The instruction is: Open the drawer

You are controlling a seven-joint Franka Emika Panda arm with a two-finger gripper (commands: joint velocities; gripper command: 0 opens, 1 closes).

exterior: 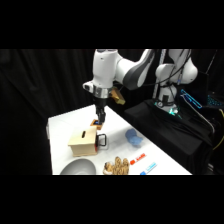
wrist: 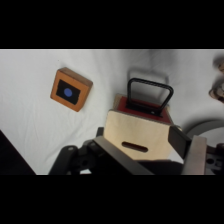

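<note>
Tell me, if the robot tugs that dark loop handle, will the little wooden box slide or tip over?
The wooden box looks small and probably light, so it may well slide along the smooth white table with the pull. Tipping seems less likely: it sits low and flat. The loop handle looks rigid, so it should not flex.

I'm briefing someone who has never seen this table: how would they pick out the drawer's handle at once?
Start at the white table and find the small tan wooden box with a dark slot in its top, directly below the gripper. On the box's front sits the handle, a dark loop standing out from the drawer. The nearby orange block is flat, with a blue dot.
</note>
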